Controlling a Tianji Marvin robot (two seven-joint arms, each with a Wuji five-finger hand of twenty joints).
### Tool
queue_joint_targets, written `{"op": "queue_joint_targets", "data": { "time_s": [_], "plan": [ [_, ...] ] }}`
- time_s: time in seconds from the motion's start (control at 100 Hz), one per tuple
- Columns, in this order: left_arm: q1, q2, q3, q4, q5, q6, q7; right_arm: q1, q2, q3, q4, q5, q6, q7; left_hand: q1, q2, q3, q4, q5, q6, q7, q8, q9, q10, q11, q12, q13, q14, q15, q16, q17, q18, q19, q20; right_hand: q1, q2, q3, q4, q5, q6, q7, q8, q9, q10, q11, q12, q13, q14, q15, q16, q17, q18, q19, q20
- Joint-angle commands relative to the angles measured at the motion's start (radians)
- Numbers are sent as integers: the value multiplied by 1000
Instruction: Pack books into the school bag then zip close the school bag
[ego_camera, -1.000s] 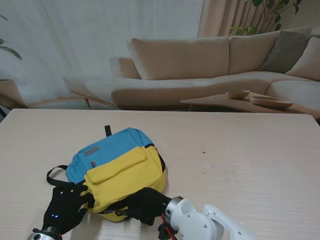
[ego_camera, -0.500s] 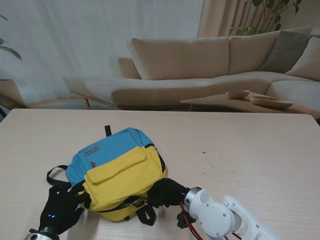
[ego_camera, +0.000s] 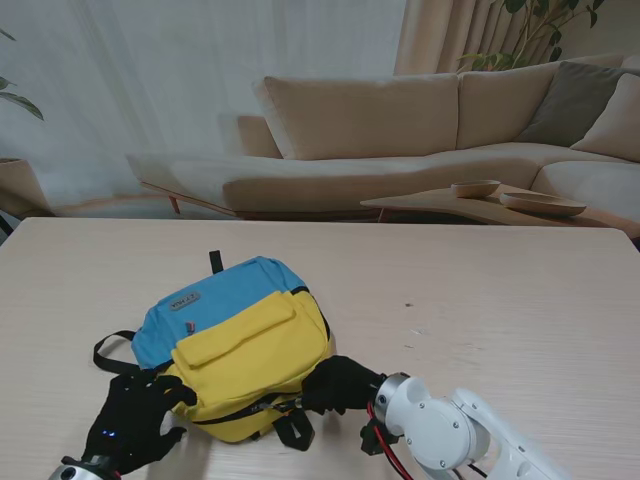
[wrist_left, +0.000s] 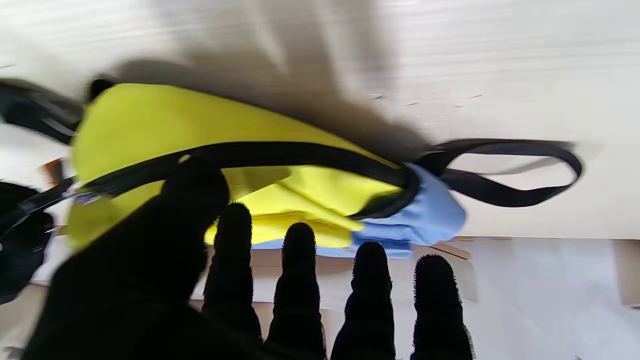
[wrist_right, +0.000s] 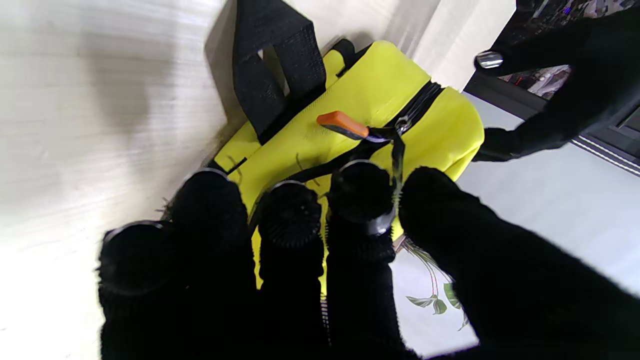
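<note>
School bag (ego_camera: 240, 345): you have it lying flat on the table (ego_camera: 480, 300), toward your left and near to you, blue part farther from you, yellow part nearer, a black strap loop (wrist_left: 505, 170) trailing off its left side.
Zipper (wrist_left: 280, 152): a black line along the bag's near edge; from the left wrist view it looks closed over that stretch.
Zip pull (wrist_right: 395, 150): a thin black cord (next to an orange tab (wrist_right: 342, 124)) runs from the slider to your right hand.
Right hand (ego_camera: 340, 385): at the bag's near right corner, thumb and forefinger pinched on the cord.
Left hand (ego_camera: 135, 420): by the bag's near left corner, fingers spread; the thumb (wrist_left: 192, 200) is clear of the yellow fabric, gripping nothing.
Books: none visible to you outside the bag.
</note>
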Motion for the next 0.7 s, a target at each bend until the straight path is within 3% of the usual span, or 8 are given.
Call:
{"op": "queue_joint_targets", "data": {
  "time_s": [0.0, 0.09, 0.19, 0.42, 0.51, 0.56, 0.63, 0.69],
  "plan": [
    [16, -3, 12, -23, -18, -20, -1, -7, -5, -12, -2, -5, 2, 14, -59, -6, 5, 13, -61, 17, -82, -78, -42, -15, -32, -28, -24, -6, -32, -13, -21, -1, -38, -5, -41, 14, -26, 20, 45, -3, 19, -1, 10, 6, 17, 5, 34, 26, 16, -2, 3, 4, 80, -2],
    [11, 0, 24, -41, -43, -37, -35, -7, -5, -16, -3, -4, 2, 13, -123, -8, -32, 4, -82, 52, -160, -164, -53, -14, -48, -37, -29, -6, -48, -14, -21, -3, -67, 3, -40, 11, -26, 19, 45, -3, 20, -2, 10, 8, 17, 4, 36, 27, 14, -3, 3, 4, 80, -1],
    [-22, 3, 52, -32, -62, -42, -46, -8, -5, -17, -4, -4, -2, 11, -154, 2, -41, 2, -74, 65, -171, -182, -43, -9, -46, -34, -23, -3, -48, -10, -24, -2, -63, 19, -41, 12, -26, 19, 45, -3, 20, -4, 10, 7, 17, 3, 36, 28, 13, -3, 3, 4, 80, -1],
    [-128, 5, 132, 39, -122, -3, -39, -16, -6, -10, -12, -2, -9, 6, -77, 48, -15, 9, -18, 58, -126, -173, -12, 9, -21, -17, 0, 8, -26, 10, -19, 6, -35, 47, -42, 13, -25, 20, 47, -2, 21, -6, 11, 8, 18, 1, 37, 27, 13, -2, 3, 4, 79, 0],
    [-169, 2, 165, 72, -147, 14, -13, -16, -7, -7, -11, 0, -10, 5, 12, 91, 5, 18, 51, 49, -47, -135, 18, 17, 11, 4, 15, 13, 4, 30, -19, 13, 8, 59, -42, 15, -26, 20, 47, -2, 22, -6, 11, 9, 18, 1, 37, 27, 13, -2, 3, 4, 79, 0],
    [-190, 1, 181, 89, -153, 25, 4, -17, -7, -5, -10, 0, -13, 5, 182, 94, -99, -19, 112, 18, 16, -76, 46, 26, 32, 16, 42, 26, 40, 47, -13, 23, 42, 50, -43, 17, -26, 21, 47, -2, 22, -6, 11, 7, 18, 0, 38, 27, 12, -2, 4, 4, 80, 0],
    [-214, -1, 200, 109, -170, 34, 22, -17, -7, -1, -8, 0, -14, 6, 379, 113, -206, -15, 223, -19, 133, -37, 97, 31, 67, 35, 66, 33, 81, 58, -3, 32, 83, 41, -42, 16, -26, 22, 47, -2, 22, -6, 10, 7, 18, 0, 38, 27, 12, -2, 4, 2, 80, 0],
    [-227, -4, 210, 120, -185, 35, 36, -18, -7, 6, -6, 2, -13, 5, 440, 157, -195, -11, 335, -36, 219, 16, 227, 30, 18, 260, 101, 47, 116, 66, 9, 47, 119, 28, -42, 15, -26, 22, 47, -2, 22, -6, 12, 8, 19, 0, 38, 28, 12, -2, 4, 3, 80, 0]
  ]
}}
